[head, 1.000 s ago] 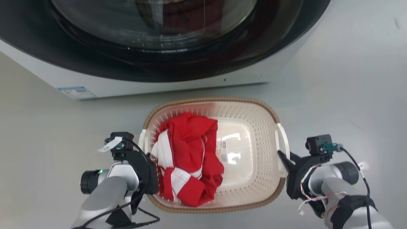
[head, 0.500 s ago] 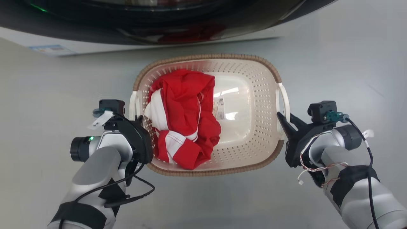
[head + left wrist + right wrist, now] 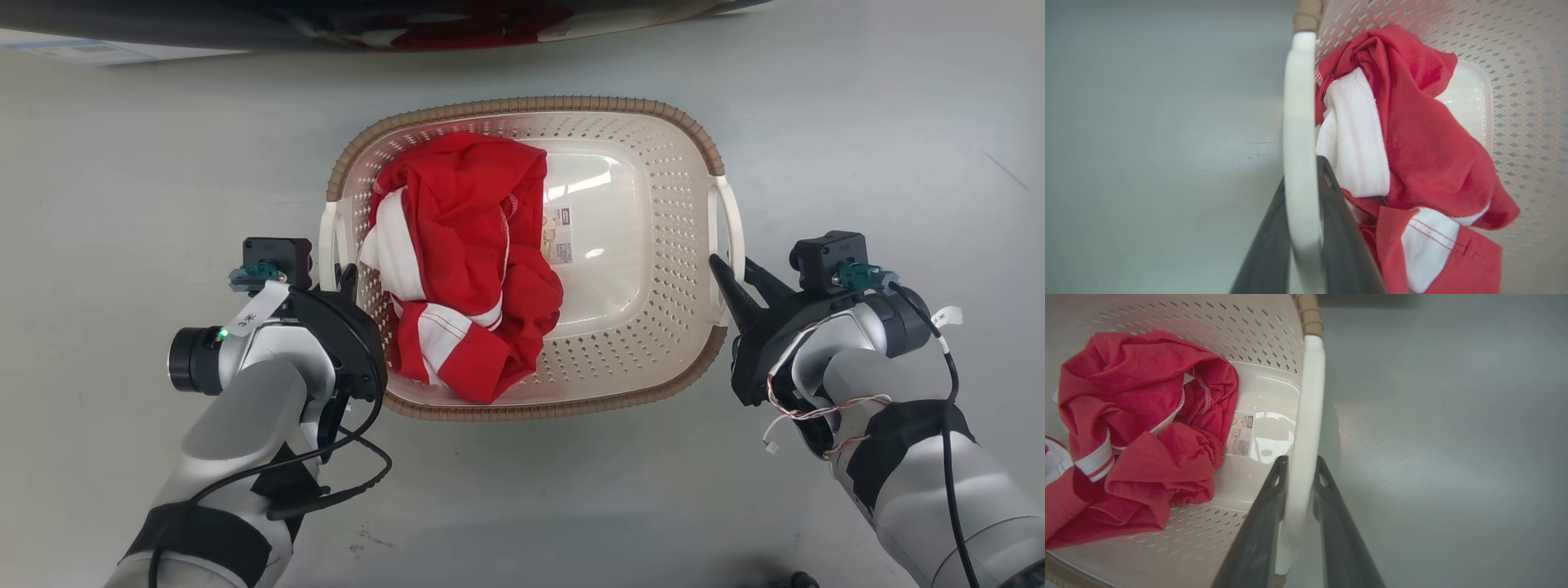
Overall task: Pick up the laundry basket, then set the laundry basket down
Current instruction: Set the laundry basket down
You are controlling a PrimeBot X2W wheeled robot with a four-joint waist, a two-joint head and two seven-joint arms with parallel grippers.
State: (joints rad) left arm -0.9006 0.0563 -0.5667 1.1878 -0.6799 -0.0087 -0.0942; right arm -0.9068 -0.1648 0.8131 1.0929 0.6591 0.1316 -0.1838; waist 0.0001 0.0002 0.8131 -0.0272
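The laundry basket (image 3: pixel 522 104) is cream-white and perforated, with a brown woven-look rim, and it lies between my two arms. My left gripper (image 3: pixel 347 273) is shut on its white left handle (image 3: pixel 1298 102), one dark finger on each side of the bar. On the other side, my right gripper (image 3: pixel 732 268) is shut on the white right handle (image 3: pixel 1308 400) the same way. A crumpled red and white garment (image 3: pixel 465 261) fills the basket's left half. A small label (image 3: pixel 558 235) shows on the bare base. I cannot tell whether the basket is off the floor.
The dark lower edge of the washer door (image 3: pixel 408 20) runs along the top of the head view, beyond the basket. Grey floor (image 3: pixel 898 122) spreads on every side of the basket. A black cable (image 3: pixel 359 482) loops from my left forearm.
The whole head picture has shifted: the washer has slid up to the top edge and the basket sits higher and looks slightly larger. Both grippers keep the same hold on the handles.
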